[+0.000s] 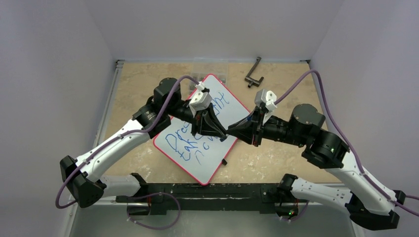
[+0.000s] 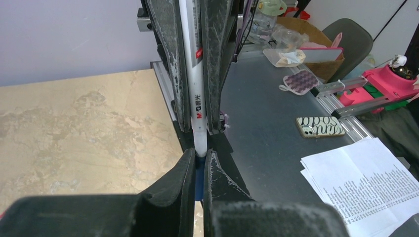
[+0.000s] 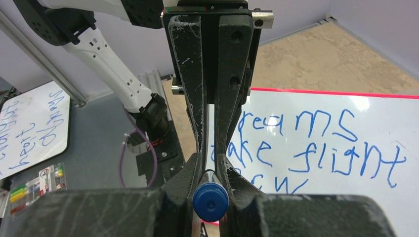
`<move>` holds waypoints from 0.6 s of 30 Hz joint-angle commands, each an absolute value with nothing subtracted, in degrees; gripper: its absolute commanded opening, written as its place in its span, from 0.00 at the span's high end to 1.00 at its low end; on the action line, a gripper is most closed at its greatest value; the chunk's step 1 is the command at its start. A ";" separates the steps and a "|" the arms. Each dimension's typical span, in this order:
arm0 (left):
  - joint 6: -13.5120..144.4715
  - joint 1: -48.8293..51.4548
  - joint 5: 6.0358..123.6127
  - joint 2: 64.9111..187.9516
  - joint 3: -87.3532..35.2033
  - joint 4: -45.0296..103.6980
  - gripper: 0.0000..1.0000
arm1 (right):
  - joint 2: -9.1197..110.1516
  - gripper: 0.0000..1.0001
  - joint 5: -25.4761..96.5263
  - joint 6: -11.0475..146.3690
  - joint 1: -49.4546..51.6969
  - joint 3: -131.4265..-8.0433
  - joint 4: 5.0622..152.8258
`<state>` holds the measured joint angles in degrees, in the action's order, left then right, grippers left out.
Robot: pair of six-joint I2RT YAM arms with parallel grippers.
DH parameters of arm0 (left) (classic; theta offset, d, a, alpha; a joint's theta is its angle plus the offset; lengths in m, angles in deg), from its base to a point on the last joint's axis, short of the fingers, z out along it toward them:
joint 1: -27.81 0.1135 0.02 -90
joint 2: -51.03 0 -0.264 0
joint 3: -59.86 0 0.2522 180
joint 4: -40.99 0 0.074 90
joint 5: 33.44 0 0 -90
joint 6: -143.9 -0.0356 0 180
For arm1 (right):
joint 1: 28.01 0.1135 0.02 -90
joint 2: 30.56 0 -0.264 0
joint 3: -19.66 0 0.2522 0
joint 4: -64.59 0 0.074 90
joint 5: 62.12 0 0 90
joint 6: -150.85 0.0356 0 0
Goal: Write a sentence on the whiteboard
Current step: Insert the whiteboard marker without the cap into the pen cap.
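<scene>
The whiteboard (image 1: 207, 163), white with a red rim, lies tilted in the middle of the table and also shows in the right wrist view (image 3: 390, 123). The sentence (image 1: 190, 140) in blue reads "Dreams take flight", with "now" on a third line (image 3: 316, 148). My left gripper (image 1: 220, 132) and right gripper (image 1: 236, 132) meet tip to tip above the board's right edge. Both are shut on one marker. The left gripper (image 2: 199, 158) grips its blue end, and the white marker body (image 2: 196, 98) runs up between the right fingers. The right gripper (image 3: 210, 170) grips the body, with the marker's blue end (image 3: 210, 202) facing the camera.
A black L-shaped tool (image 1: 253, 74) lies at the back of the table. A small black piece (image 1: 225, 161) sits by the board's right edge. Enclosure walls stand on three sides. Off the table are a phone (image 2: 320, 127), papers (image 2: 365, 182) and a second small whiteboard (image 3: 29, 123).
</scene>
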<state>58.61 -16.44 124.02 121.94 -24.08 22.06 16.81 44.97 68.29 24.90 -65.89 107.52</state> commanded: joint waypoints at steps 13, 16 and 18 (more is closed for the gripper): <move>70.25 -16.42 122.74 124.33 -20.40 42.49 1.00 | 22.70 1.00 42.67 68.10 24.82 -63.43 110.21; 72.66 -16.90 120.70 126.07 -18.82 47.65 1.00 | 23.30 1.00 40.30 69.26 24.93 -61.40 110.46; 72.72 -17.85 119.56 127.43 -17.88 49.94 1.00 | 23.13 1.00 38.79 69.82 24.88 -60.17 110.50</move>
<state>69.50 -15.54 123.78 125.39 -18.22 35.55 20.15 42.04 68.35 24.51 -63.66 110.58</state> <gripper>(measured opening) 0.041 0.096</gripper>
